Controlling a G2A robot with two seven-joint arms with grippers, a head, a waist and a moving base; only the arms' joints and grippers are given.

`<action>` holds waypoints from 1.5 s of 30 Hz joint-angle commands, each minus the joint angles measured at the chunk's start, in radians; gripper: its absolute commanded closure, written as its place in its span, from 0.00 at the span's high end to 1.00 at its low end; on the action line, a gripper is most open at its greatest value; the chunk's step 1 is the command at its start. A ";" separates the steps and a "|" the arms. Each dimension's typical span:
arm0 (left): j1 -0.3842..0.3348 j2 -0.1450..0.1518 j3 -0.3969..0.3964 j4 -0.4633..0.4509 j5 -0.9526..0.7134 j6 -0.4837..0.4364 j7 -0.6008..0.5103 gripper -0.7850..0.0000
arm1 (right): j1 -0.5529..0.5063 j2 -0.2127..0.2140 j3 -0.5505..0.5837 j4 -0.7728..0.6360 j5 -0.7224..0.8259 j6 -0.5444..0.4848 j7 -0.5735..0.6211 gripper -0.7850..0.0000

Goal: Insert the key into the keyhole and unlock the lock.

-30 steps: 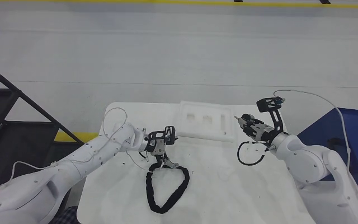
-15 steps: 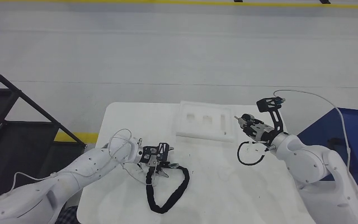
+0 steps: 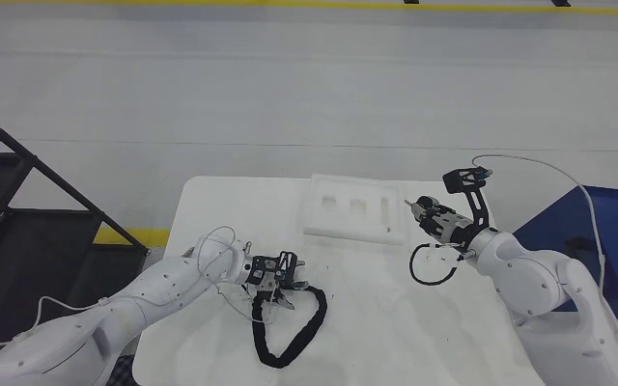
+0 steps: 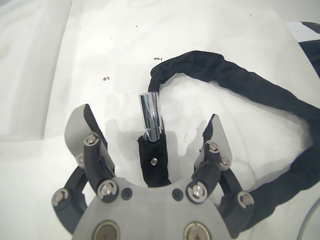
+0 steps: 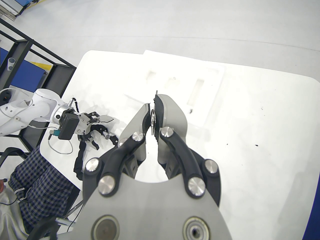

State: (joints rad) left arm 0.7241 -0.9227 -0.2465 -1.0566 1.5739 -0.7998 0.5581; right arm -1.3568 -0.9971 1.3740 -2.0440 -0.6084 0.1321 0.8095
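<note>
The jaws of the left gripper are spread wide and released, one on either side of the lock's chrome cylinder, and neither touches it. The jaws of the right gripper are clenched on the key, a thin metal piece seen edge-on, held over the far right of the table. In the top view the black fabric-sleeved chain is seen looped at the near left, well apart from the key. A white moulded foam tray lies at the far middle.
</note>
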 commanded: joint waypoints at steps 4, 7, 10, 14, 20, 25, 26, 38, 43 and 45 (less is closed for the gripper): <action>0.006 -0.014 -0.005 0.014 0.014 0.003 -0.030 0.38 | 0.000 0.000 0.000 0.000 0.000 0.000 0.000 0.00; 0.009 -0.022 -0.010 0.020 0.018 0.001 -0.045 0.00 | 0.000 0.000 0.000 0.000 0.000 0.000 0.000 0.00; 0.009 -0.027 -0.019 0.027 0.020 -0.004 -0.042 0.00 | 0.000 0.000 0.000 0.000 0.000 0.000 0.000 0.00; 0.008 -0.025 -0.037 0.023 0.022 -0.010 -0.013 0.00 | 0.000 0.000 0.000 0.000 0.000 0.000 0.000 0.00; 0.011 -0.003 -0.081 -0.026 0.021 -0.023 0.043 0.00 | 0.000 0.000 0.000 0.000 0.000 0.000 0.000 0.00; 0.020 0.027 -0.137 -0.115 -0.003 -0.037 0.026 0.00 | 0.000 0.000 0.000 0.000 0.000 0.000 0.000 0.00; 0.022 0.033 -0.151 -0.140 -0.012 -0.039 0.016 0.00 | 0.000 0.000 0.000 0.000 0.000 0.000 0.000 0.00; 0.084 0.095 -0.347 -0.481 -0.222 0.000 -0.227 0.00 | -0.010 0.006 -0.017 -0.091 -0.047 -0.032 0.114 0.00; 0.129 0.106 -0.402 -0.604 -0.200 0.108 -0.244 0.00 | -0.015 0.005 0.028 -0.155 0.134 0.040 0.219 0.00; 0.144 0.107 -0.416 -0.630 -0.188 0.138 -0.238 0.00 | -0.014 0.007 0.057 -0.165 0.193 0.066 0.257 0.00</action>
State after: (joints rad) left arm 0.8624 -0.8156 -0.6578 -1.6781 1.3822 -0.6742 0.3174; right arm -1.3712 -0.9912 1.4202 -2.2066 -0.4441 0.1886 1.0512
